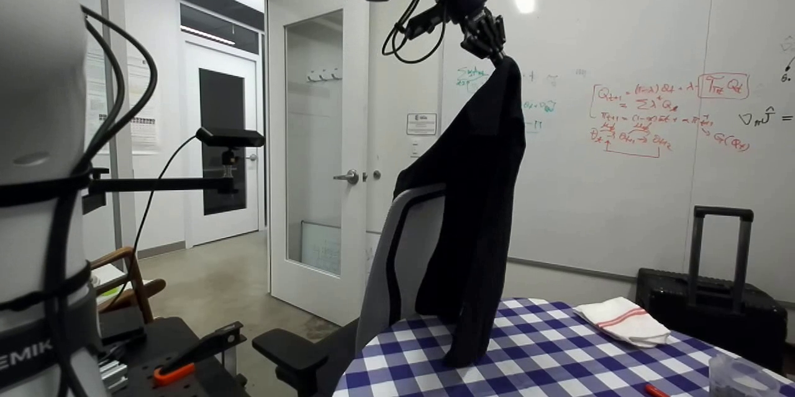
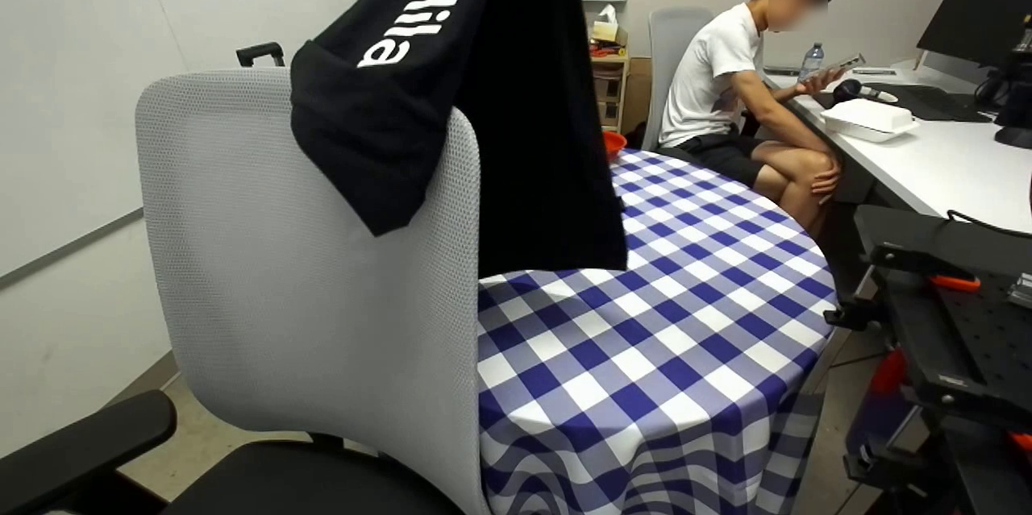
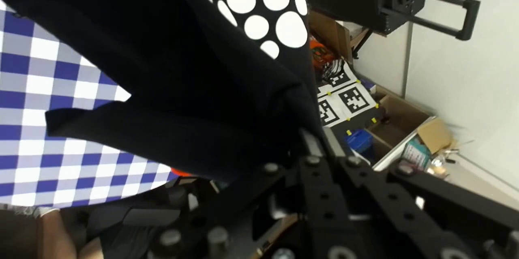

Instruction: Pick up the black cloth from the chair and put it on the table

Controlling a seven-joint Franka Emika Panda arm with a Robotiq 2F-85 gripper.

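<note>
While the pincer (image 1: 497, 58) is held high, the black cloth (image 1: 484, 161) is nipped tight in it by the top! Partly it is draped over the back of the chair (image 2: 290, 281); the rest is hung over the checked table (image 1: 559, 347), though contact can't be told. Farther along, a folded towel (image 1: 624, 321) is spotted.
</note>
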